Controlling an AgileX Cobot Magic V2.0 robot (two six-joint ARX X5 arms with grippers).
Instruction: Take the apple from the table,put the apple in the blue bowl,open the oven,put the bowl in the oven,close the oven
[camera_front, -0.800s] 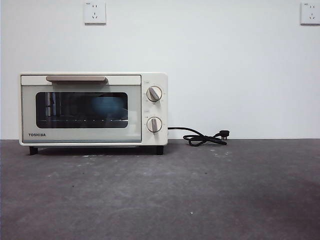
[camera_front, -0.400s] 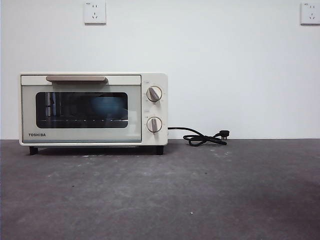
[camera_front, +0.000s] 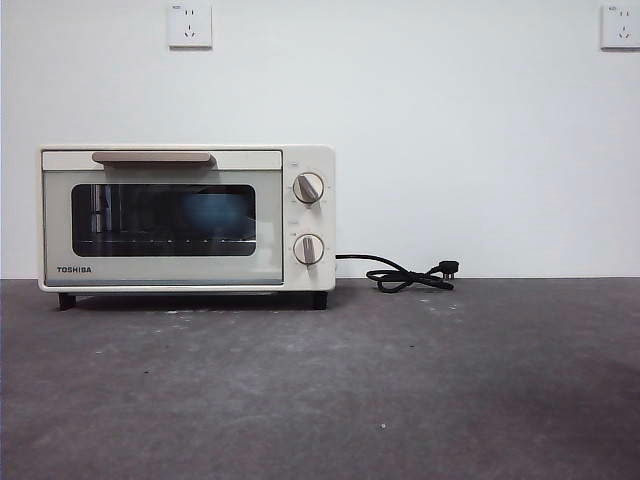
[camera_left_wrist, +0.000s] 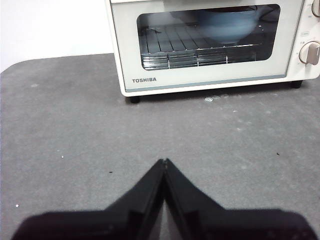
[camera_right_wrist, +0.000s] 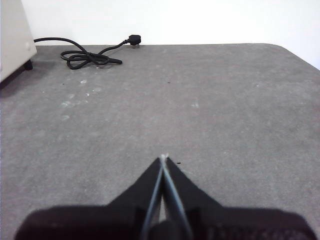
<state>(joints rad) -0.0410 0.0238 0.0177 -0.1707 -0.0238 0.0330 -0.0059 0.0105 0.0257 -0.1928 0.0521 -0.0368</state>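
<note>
The cream-white oven (camera_front: 187, 218) stands at the table's back left with its door closed; it also fills the far side of the left wrist view as the oven (camera_left_wrist: 210, 45). Behind the dark glass sits the blue bowl (camera_front: 215, 213) on the rack, seen closer as the blue bowl (camera_left_wrist: 227, 25). The apple is hidden from view. My left gripper (camera_left_wrist: 164, 161) hovers over bare table (camera_front: 400, 380) in front of the oven, jaws shut on nothing. My right gripper (camera_right_wrist: 163, 157) is shut and empty over the table to the oven's right.
The oven's black cord (camera_front: 405, 275) lies coiled beside it by the wall, also shown as the cord (camera_right_wrist: 87, 55) in the right wrist view. Two wall sockets (camera_front: 190, 25) sit high on the white wall. Neither arm shows in the front view.
</note>
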